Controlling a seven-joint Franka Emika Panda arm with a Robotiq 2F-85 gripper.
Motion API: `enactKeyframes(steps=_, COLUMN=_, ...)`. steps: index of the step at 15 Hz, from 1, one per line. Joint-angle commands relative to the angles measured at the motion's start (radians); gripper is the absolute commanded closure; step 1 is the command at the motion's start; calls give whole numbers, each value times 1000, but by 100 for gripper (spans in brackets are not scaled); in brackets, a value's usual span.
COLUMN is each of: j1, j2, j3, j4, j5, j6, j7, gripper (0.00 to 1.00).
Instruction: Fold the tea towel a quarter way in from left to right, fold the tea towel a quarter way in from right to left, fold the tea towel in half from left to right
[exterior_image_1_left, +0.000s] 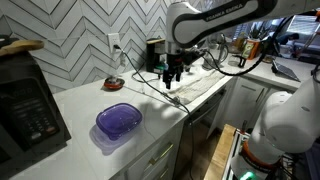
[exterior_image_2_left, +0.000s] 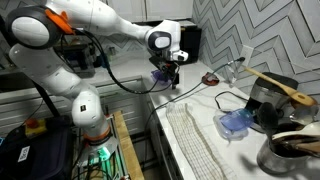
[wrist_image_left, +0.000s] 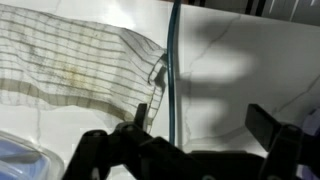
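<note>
The tea towel (exterior_image_1_left: 200, 90) is a whitish cloth with thin dark grid lines. It lies spread out lengthwise on the white counter in both exterior views (exterior_image_2_left: 195, 140). In the wrist view its rumpled end (wrist_image_left: 80, 65) fills the upper left and stops at a dark cable on the counter (wrist_image_left: 172, 60). My gripper (wrist_image_left: 203, 120) is open and empty. One finger is over the towel's corner and the other over bare counter. In both exterior views the gripper (exterior_image_1_left: 172, 78) (exterior_image_2_left: 170, 82) hangs well above the towel's end nearest the purple bowl.
A purple bowl (exterior_image_1_left: 119, 121) (exterior_image_2_left: 237, 122) sits on the counter beside the towel. A microwave (exterior_image_1_left: 25, 105) stands at one end. A small red item (exterior_image_1_left: 113, 84) and cables lie by the tiled wall. A pot with a wooden spoon (exterior_image_2_left: 285, 150) stands near a blue container.
</note>
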Motion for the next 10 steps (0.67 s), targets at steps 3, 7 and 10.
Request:
enactKeyframes(steps=3, j1=-3, j2=76, j3=-19, j4=4, j5=7, j6=26, j7=-1, gripper=0)
enactKeyframes(steps=7, j1=-16, j2=112, j3=-29, j4=20, j5=13, j6=28, j7=21, gripper=0)
enactKeyframes(steps=10, j1=-35, j2=134, j3=-39, j4=8, j5=-2, j6=53, j7=32, gripper=0)
